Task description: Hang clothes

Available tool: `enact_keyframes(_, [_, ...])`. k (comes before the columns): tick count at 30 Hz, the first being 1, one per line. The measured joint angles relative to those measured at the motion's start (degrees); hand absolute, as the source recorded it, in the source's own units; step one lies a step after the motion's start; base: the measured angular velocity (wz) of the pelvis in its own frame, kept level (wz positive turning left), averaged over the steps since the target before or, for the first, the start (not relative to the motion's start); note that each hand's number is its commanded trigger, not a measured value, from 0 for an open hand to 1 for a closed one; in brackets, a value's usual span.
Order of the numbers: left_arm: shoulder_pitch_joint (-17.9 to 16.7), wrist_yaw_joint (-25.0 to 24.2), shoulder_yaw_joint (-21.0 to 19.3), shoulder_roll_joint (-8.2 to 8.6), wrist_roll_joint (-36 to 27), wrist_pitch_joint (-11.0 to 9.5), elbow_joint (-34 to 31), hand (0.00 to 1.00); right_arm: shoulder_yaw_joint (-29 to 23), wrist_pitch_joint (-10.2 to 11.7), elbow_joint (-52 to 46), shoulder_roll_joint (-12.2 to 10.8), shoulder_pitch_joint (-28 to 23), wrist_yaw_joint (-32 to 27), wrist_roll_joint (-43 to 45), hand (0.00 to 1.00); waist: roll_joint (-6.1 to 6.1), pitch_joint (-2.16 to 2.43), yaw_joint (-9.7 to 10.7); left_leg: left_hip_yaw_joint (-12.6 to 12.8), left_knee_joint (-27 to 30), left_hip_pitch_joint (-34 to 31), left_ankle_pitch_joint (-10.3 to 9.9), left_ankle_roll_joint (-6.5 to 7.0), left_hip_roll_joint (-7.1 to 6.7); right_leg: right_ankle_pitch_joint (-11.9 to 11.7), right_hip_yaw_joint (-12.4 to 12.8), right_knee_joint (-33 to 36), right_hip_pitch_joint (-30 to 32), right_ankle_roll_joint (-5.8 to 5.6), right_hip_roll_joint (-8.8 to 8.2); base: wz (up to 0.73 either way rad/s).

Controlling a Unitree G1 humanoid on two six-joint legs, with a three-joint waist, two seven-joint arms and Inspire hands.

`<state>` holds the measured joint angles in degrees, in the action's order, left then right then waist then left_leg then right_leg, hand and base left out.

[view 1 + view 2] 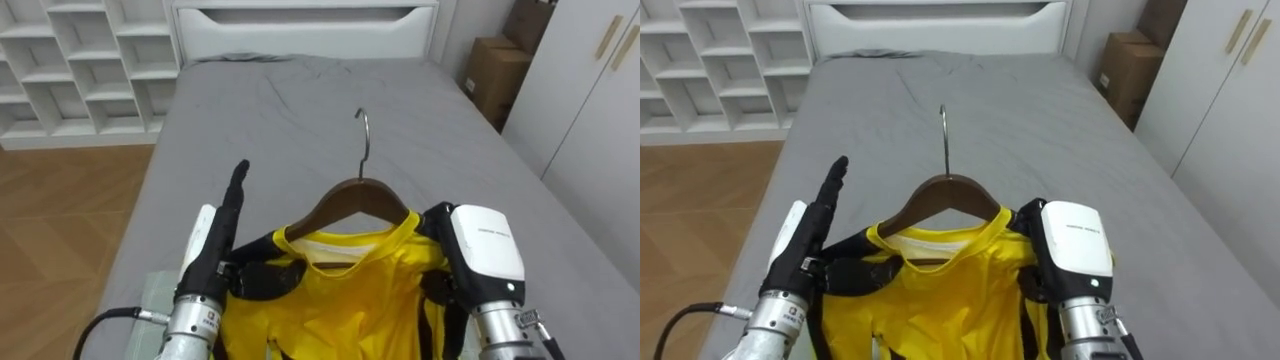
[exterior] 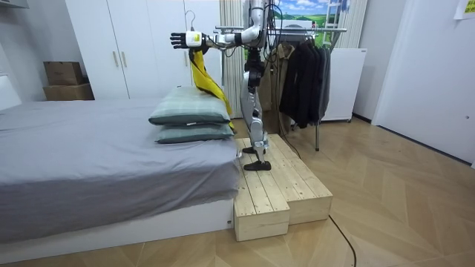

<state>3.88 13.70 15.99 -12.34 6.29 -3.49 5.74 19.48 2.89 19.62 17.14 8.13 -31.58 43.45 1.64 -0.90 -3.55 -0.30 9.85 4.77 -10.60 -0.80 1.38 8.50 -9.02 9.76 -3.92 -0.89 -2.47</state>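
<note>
Lowest in the frame is our yellow shirt, draped on the hanger at lower centre and held in the air over the foot of the bed. Our left hand sits at lower left by one shoulder of the shirt, fingers straight and pointing up the frame. Our right hand is at lower right against the other shoulder. Its fingers show at the cloth and are closed, so they likely grip it.

The hanger's long axis runs left to right between our hands. Its hook points to the top of the frame, towards the headboard; in the room view it stands upright.

We judge this a carry. We should hold the bar level so the shirt cannot slide, leave the hook free, and turn to the rack behind us, at the room view's upper right.
</note>
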Motion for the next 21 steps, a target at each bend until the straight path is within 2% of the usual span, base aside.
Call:
enact_keyframes(3, [0.0,-1.5,-0.1,0.06,0.0,1.1,0.0,0.0,-0.2,-0.1,0.5,0.0,0.0,0.6,0.1,1.0,0.05,0.03,0.0,0.0,0.0,0.0,0.0,0.01,0.0,0.0,0.1,0.0,0.0,0.0,0.01,0.0])
enact_keyframes(5, [0.0,-2.2,-0.1,0.1,0.0,1.1,0.0,0.0,-0.7,-0.1,0.5,0.0,0.0,0.6,0.5,1.0,0.18,0.12,0.0,0.0,0.0,-0.1,0.0,0.03,0.0,0.0,0.1,-0.1,0.0,0.0,0.01,0.0])
enact_keyframes(11, [0.0,-3.2,-0.1,0.83,0.0,1.4,-0.2,0.0,-1.6,-0.6,0.5,0.5,0.0,2.2,1.1,1.0,1.39,0.91,0.1,0.0,0.0,0.0,0.0,0.06,-0.01,0.0,0.1,-0.1,-0.1,0.0,0.01,0.0])
enact_keyframes(17, [0.0,-3.3,-0.1,1.16,0.0,2.4,-0.1,0.0,-2.8,-1.2,2.3,0.5,0.1,4.1,0.8,1.0,1.62,0.8,0.0,0.0,-0.1,0.9,0.0,0.08,-0.01,0.0,-0.1,-0.1,-1.2,0.0,-0.03,0.0])
enact_keyframes(21, [0.0,-4.1,-0.1,1.15,0.0,2.8,-0.1,0.0,-2.9,-1.6,2.8,0.5,0.3,4.2,0.8,1.0,1.8,0.48,0.0,0.0,-0.1,0.9,0.1,0.12,-0.03,0.0,-0.1,-0.1,-1.2,0.0,-0.04,0.0])
